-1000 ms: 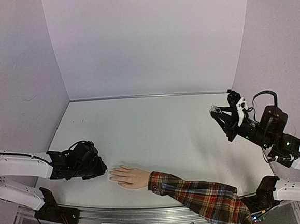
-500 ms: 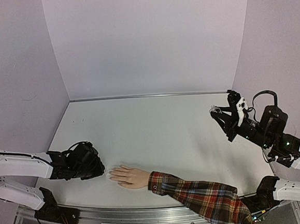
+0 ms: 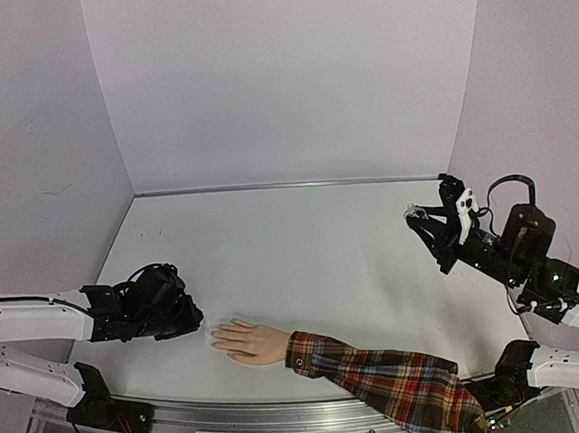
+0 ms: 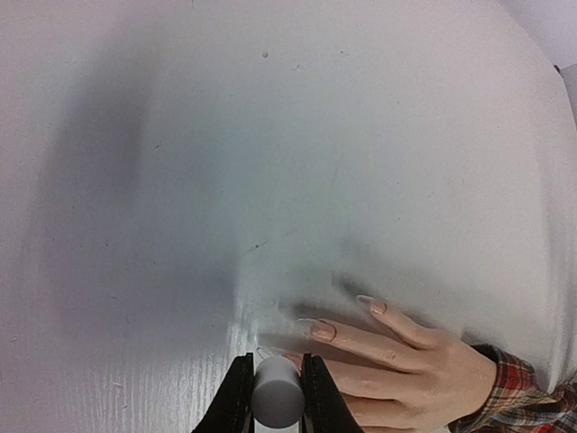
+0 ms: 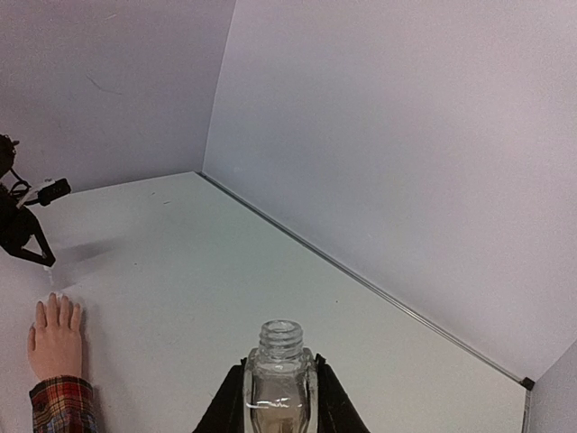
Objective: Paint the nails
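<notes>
Your left gripper [image 3: 193,322] is at the near-left of the table [image 3: 292,246], low over the surface. Its jaws are clamped tight on a short grey cap [image 4: 276,401], prob. the brush handle, held end-on to the wrist cam. That puts any bristles under the cap and out of sight, so you can't tell whether they touch anything.

The hand [image 4: 397,361] lies flat, palm down, just right of that gripper. Its fingers are spread and point left toward it, w/ the plaid sleeve [image 3: 383,380] running off to the near-right. The nails [image 4: 323,330] face up at the fingertips. The closest one sits right at the tip of the jaws, which looks like why the arm is parked so low and close: short strokes w/o a long reach.

Your right gripper [image 3: 422,214] is at the far-right, well apart from the hand and raised off the table. It's closed on a small clear bottle [image 5: 279,379], upright, neck open and no cap on. Holding it upright avoids spills, and keeping it off to the side leaves the hand clear while the polish stays w/in reach for a re-dip.

No obvious colour shows on the nails, so coverage can't be judged. Treat it as the painting step at the nearest nail, w/ the others to do.
</notes>
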Robot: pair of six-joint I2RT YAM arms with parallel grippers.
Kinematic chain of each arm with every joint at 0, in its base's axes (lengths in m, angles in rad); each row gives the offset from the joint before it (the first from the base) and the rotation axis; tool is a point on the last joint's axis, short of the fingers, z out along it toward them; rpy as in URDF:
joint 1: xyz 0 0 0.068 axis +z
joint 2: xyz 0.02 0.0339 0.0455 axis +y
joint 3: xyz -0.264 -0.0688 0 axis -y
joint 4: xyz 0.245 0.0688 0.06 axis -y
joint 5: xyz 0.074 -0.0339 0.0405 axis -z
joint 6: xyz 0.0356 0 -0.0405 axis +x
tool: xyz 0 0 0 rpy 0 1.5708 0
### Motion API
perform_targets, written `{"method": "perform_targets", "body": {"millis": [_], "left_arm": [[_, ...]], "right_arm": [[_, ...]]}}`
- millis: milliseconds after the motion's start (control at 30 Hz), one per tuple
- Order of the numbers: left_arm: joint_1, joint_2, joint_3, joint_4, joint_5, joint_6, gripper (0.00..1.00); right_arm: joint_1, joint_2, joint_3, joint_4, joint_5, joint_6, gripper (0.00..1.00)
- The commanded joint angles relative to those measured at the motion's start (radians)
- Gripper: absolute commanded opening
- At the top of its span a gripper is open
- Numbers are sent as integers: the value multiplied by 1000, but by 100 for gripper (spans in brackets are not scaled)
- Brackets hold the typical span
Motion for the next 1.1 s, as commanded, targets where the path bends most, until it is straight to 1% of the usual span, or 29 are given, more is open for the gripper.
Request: {"method": "perform_targets", "body": {"millis": [0, 300, 1067], "left_arm": [[-1, 5, 28, 44, 41, -3, 0], [-1, 37, 20, 84, 51, -4, 0], [-1, 46, -4, 33, 21, -48, 0]], "right_arm": [[-4, -5, -4, 32, -12, 5, 0], [-4, -10, -6, 32, -13, 9, 0], [-4, -11, -6, 31, -13, 12, 0]]}}
